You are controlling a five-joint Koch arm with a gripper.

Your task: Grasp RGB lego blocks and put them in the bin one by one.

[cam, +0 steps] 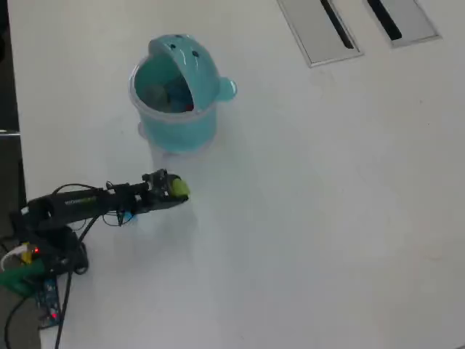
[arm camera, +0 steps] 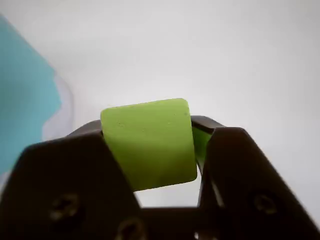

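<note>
Gripper point(arm camera: 196, 142) pinching smooth, seemingly square yellow-green block point(arm camera: 149, 144)

The bin point(cam: 178, 98) stands on the white table point(cam: 327, 218), lid tipped back, mouth open, knob on its right. Below the bin, the arm point(cam: 94, 203) reaches rightward, and its gripper point(cam: 174, 189) is closed on the green block point(cam: 179, 188). Two grey panels point(cam: 356, 25) lie far right of the bin.

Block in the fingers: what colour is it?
Yellow-green. The block shows best in the wrist view, pinched between the black fingers.
</note>
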